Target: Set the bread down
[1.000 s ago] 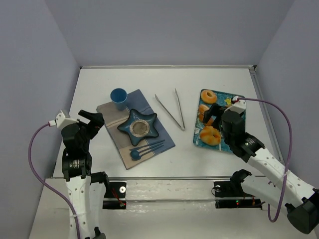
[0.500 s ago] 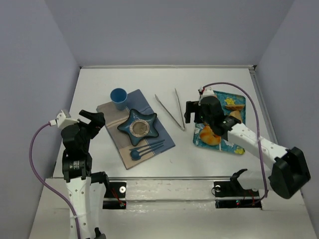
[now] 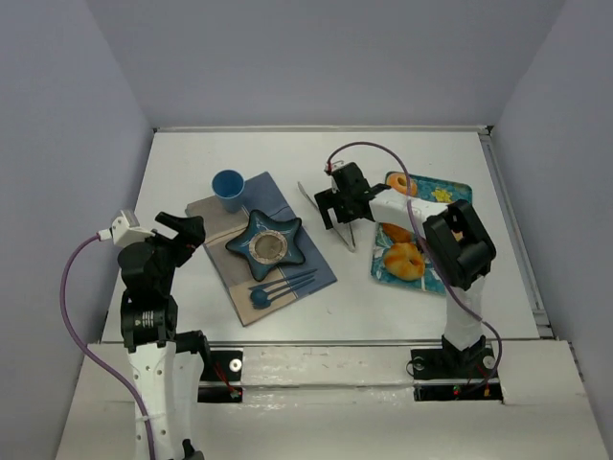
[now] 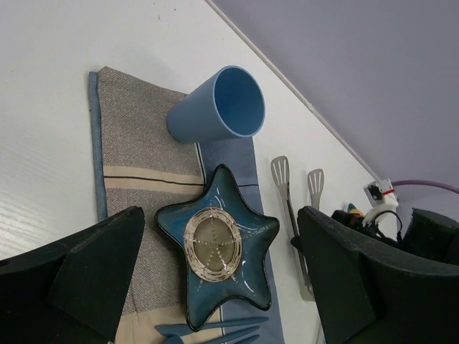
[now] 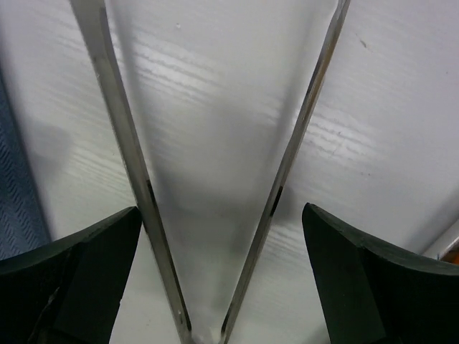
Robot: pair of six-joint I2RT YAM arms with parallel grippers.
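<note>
My right gripper (image 3: 335, 213) is open and low over the metal tongs (image 3: 330, 218), which lie on the white table between the placemat and the tray. In the right wrist view both tong arms (image 5: 129, 143) run between my open fingers (image 5: 86, 265), and the gripper (image 5: 221, 215) holds nothing. A small golden-brown piece, seemingly the bread (image 3: 396, 231), lies on the patterned tray (image 3: 455, 192), partly hidden by the right arm. The blue star dish (image 3: 268, 244) (image 4: 219, 251) is empty. My left gripper (image 3: 177, 235) (image 4: 219, 222) is open, left of the placemat.
A ring doughnut (image 3: 401, 184) and a twisted orange pastry (image 3: 404, 259) lie on the tray. A blue cup (image 3: 228, 188) (image 4: 215, 107) stands on the placemat (image 3: 215, 216), with blue cutlery (image 3: 280, 286) by the dish. Walls close in on three sides.
My right gripper has swung left from above the tray's pastries to over the tongs. The left arm has stayed put.
</note>
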